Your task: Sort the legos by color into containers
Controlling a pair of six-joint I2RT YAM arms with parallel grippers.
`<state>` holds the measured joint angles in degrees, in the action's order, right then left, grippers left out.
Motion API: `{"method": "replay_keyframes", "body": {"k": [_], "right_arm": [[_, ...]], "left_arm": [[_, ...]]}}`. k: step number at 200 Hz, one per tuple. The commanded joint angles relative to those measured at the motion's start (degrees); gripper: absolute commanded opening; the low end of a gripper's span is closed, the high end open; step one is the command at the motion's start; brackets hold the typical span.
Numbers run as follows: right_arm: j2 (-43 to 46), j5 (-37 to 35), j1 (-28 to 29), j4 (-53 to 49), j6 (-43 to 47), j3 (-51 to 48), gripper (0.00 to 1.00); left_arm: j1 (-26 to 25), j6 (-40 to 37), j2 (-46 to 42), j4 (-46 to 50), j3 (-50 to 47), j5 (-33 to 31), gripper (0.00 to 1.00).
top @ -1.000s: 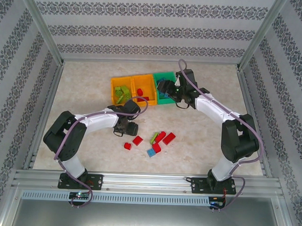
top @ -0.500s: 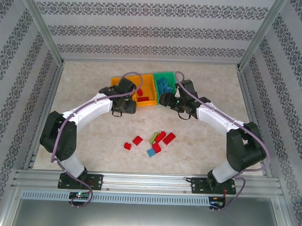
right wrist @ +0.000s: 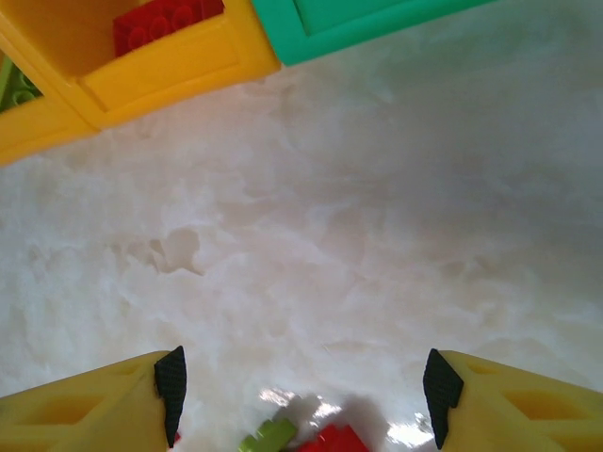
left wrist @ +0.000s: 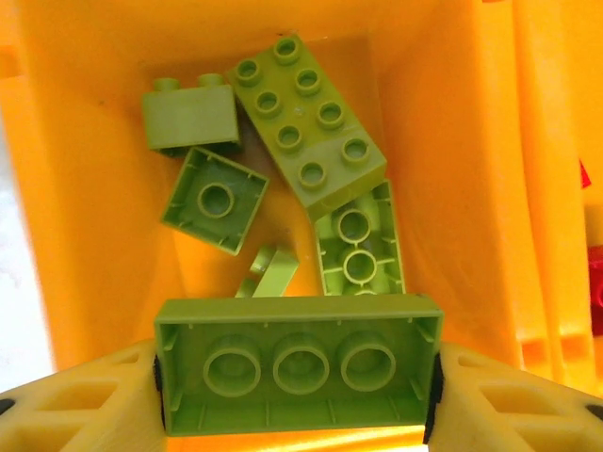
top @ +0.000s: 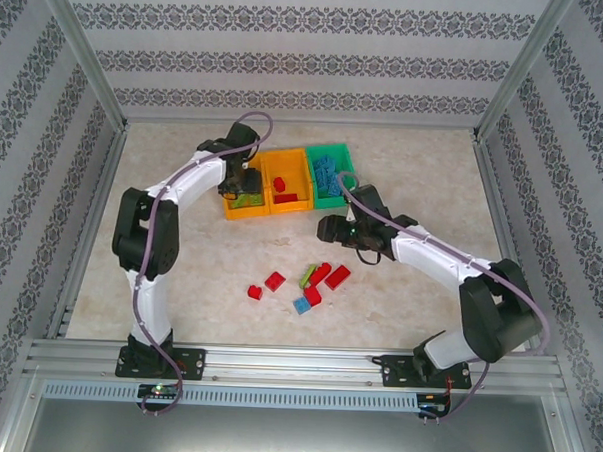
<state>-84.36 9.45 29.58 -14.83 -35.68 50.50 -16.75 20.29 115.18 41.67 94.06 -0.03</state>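
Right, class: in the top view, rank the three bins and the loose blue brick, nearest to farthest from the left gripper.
1. Left orange bin, under the left gripper.
2. Middle orange bin, next right.
3. Green bin, row's right end.
4. Blue brick, on the open table.

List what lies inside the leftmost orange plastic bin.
Five loose lime-green studded plastic bricks lie in the orange bin. A sixth brick, held by the left hand, covers the near floor.

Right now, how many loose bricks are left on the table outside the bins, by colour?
Red bricks: 5
Lime green brick: 1
Blue brick: 1
Total: 7
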Motion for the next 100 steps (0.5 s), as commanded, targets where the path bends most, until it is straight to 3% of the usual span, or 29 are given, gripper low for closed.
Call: {"method": "replay_keyframes", "body": {"k": [1, 44, 54, 100], "right_arm": [[2.03, -2.77, 0.65, -2.46, 1.15, -2.17, 0.70], [3.82, -4.30, 2.13, -8.30, 1.53, -2.61, 0.71], [4.26, -4.77, 3.19, -9.95, 1.23, -2.30, 0.71], [3.96, -6.80, 7.46, -14.85, 0.74, -0.85, 0.70]], "left_arm": [[0.53, -1.40, 1.42, 3.68, 3.45, 0.55, 0.64], [0.55, -0.35, 0.85, 3.68, 2.69, 0.03, 0.84], [0.57, 0.00, 0.12, 3.34, 1.91, 0.20, 1.00], [0.51, 1.38, -4.58, 0.08, -2.77, 2.08, 1.00]]}}
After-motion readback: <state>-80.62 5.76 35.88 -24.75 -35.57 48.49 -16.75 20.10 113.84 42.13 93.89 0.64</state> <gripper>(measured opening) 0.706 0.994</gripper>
